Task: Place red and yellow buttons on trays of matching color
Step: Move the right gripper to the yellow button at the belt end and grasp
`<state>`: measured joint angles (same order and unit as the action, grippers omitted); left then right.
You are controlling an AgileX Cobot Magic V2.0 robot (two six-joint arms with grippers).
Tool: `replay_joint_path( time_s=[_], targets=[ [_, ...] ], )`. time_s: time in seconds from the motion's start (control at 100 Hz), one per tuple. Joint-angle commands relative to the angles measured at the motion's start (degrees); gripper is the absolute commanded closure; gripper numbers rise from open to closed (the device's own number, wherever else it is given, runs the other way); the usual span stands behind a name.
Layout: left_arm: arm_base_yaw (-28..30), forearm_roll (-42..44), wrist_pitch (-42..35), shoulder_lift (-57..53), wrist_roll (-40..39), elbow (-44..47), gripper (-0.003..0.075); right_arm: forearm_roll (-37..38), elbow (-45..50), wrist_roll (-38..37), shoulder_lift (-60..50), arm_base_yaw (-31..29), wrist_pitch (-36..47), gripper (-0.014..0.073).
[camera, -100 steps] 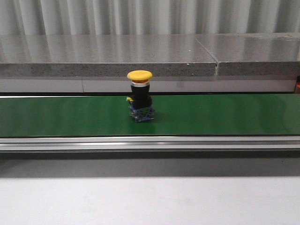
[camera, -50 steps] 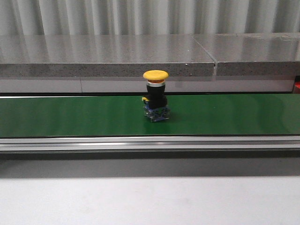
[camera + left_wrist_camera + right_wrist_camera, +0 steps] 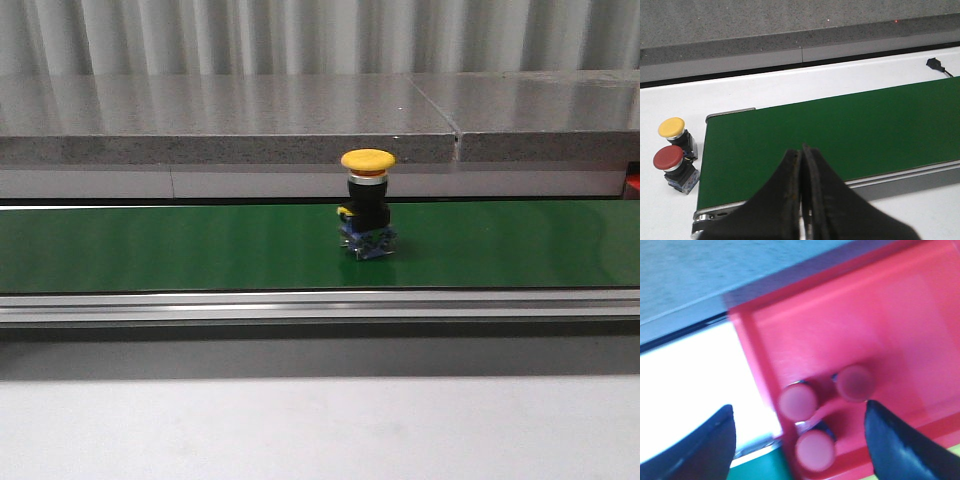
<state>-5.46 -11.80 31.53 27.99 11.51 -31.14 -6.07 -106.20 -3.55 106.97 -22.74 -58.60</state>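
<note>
Grey stone ledge behind, corrugated wall above, white counter (image 3: 320,430) in front. Green belt (image 3: 150,248) runs across. Yellow button (image 3: 367,203) upright on belt, right of centre.

Left hand (image 3: 802,165) pinched closed, empty, over belt's near edge. Second yellow button (image 3: 673,132) and red button (image 3: 671,162) side by side on counter just off belt end.

Right hand (image 3: 797,440) spread wide, empty, above red tray (image 3: 920,315) holding three red buttons (image 3: 855,382) close together; view blurred.

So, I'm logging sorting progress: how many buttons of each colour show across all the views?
Yellow buttons: 2 (belt, beside belt)
Red buttons: 4 (beside belt; in red tray)
Total: 6
</note>
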Motion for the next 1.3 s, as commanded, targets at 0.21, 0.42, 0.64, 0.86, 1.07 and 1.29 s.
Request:
replay_joint_path(
  time_s=[0.21, 0.42, 0.64, 0.86, 1.07, 1.29],
  targets=[
    [-0.38, -0.43, -3.94, 0.29, 0.05, -1.65, 0.0740, 0.25, 3.27, 3.55, -12.22, 6.25, 0.27, 0.0053],
    [-0.38, -0.43, -3.94, 0.29, 0.05, -1.65, 0.0740, 0.25, 9.33, 5.27, -18.89, 11.20, -0.03, 0.0053],
    [-0.38, -0.43, -3.94, 0.29, 0.05, -1.65, 0.0740, 0.25, 13.29, 6.03, -23.31, 17.91, -2.39, 0.0053],
    [-0.38, -0.43, -3.94, 0.29, 0.05, -1.65, 0.0740, 0.25, 13.81, 6.03, -23.46, 25.71, -5.86, 0.0053],
    [-0.38, -0.43, -3.94, 0.29, 0.05, -1.65, 0.0740, 0.25, 13.81, 6.13, -22.22, 32.94, -6.37, 0.0053],
    [-0.38, -0.43, -3.94, 0.29, 0.05, -1.65, 0.0740, 0.25, 13.81, 7.34, -18.29, 38.71, -7.93, 0.0053]
  ],
)
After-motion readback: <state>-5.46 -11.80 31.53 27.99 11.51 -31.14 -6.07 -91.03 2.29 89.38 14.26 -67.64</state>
